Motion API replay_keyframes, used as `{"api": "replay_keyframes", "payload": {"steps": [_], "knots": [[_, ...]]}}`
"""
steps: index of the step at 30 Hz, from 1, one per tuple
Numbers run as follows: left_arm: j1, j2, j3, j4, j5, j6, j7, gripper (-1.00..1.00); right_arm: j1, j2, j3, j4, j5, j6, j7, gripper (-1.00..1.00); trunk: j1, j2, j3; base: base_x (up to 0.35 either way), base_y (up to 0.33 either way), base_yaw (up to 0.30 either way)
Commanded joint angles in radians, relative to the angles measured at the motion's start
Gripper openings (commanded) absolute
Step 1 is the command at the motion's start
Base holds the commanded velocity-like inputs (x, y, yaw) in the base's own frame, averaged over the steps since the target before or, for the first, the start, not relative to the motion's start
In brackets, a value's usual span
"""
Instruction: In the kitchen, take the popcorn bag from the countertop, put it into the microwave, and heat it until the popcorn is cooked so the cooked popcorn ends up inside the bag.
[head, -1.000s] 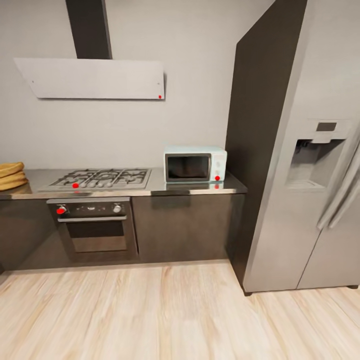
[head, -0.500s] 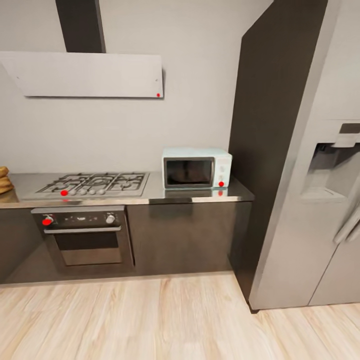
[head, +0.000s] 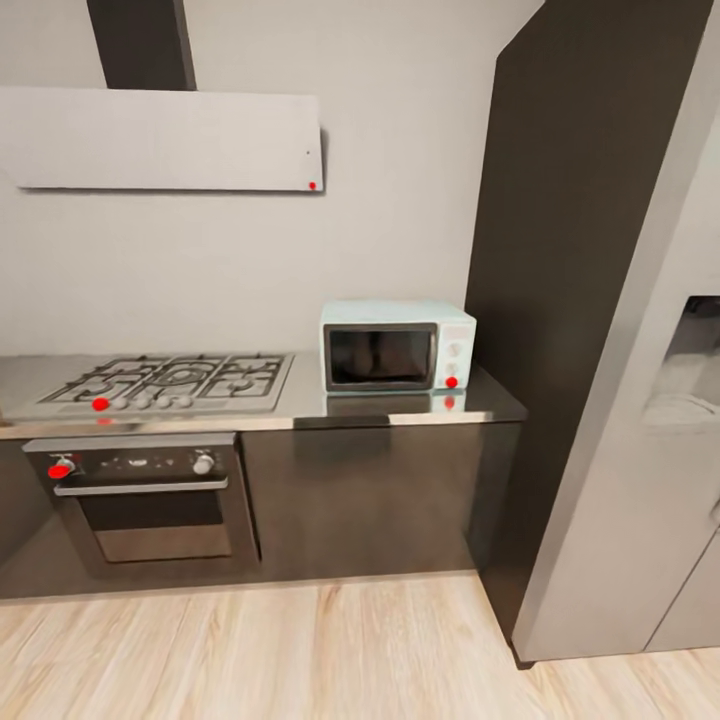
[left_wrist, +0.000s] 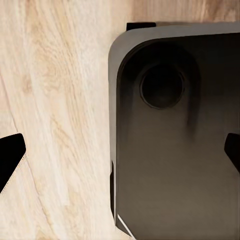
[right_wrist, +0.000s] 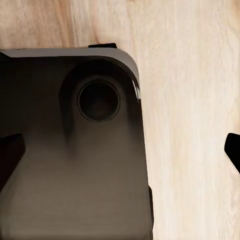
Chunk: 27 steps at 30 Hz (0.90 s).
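Fridge (head: 620, 400) at right, then oven (head: 145, 495) under gas hob (head: 165, 380). Microwave (head: 397, 346) on countertop (head: 400, 408), door seemingly closed (blurry). Left gripper (left_wrist: 120, 155) and right gripper (right_wrist: 120, 155) both spread wide over wood floor (left_wrist: 60, 100).

One boxy pale blue-white microwave (head: 397, 346) stands on one pale grey countertop (head: 400, 407). There is one steel gas hob with black grates (head: 165, 381), one dark steel oven (head: 148, 497) beneath it, one slanted white hood (head: 165, 140) above and one tall grey fridge (head: 650, 420). Five red dots show: on the hood, hob, oven, microwave, and a reflection.
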Motion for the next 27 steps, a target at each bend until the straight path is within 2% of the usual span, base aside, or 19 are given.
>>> {"api": "replay_keyframes", "payload": {"steps": [1, 12, 18, 22, 27], "knots": [[0.0, 0.0, 0.0, 0.0, 0.0, -0.001, 0.0, 1.0, -0.001, 0.0, -0.006, 0.003, -0.001, -0.007, -0.001, 1.0, 0.001, 0.0, -0.001, 0.341, 0.0, 0.0], [0.0, -0.002, 0.0, 0.0, 0.0, -0.011, 0.0, 1.0, -0.001, 0.0, -0.006, 0.003, -0.001, -0.007, -0.001, 1.0, 0.001, 0.0, -0.001, 0.318, 0.0, 0.0], [0.0, -0.011, 0.001, 0.0, 0.0, -0.013, 0.0, 1.0, -0.001, 0.0, -0.005, 0.003, 0.0, -0.006, -0.002, 1.0, 0.001, 0.0, -0.001, 0.033, 0.0, 0.0], [0.0, -0.011, 0.002, 0.0, 0.0, -0.013, 0.0, 1.0, -0.001, 0.0, -0.005, -0.009, 0.0, -0.006, -0.002, 1.0, -0.015, 0.028, 0.012, 0.002, 0.0, 0.0], [0.0, -0.011, 0.002, 0.0, 0.0, -0.014, 0.0, 1.0, -0.001, 0.0, -0.007, -0.085, 0.0, -0.006, -0.002, 1.0, -0.034, 0.063, 0.027, 0.0, 0.0, 0.0]]}}
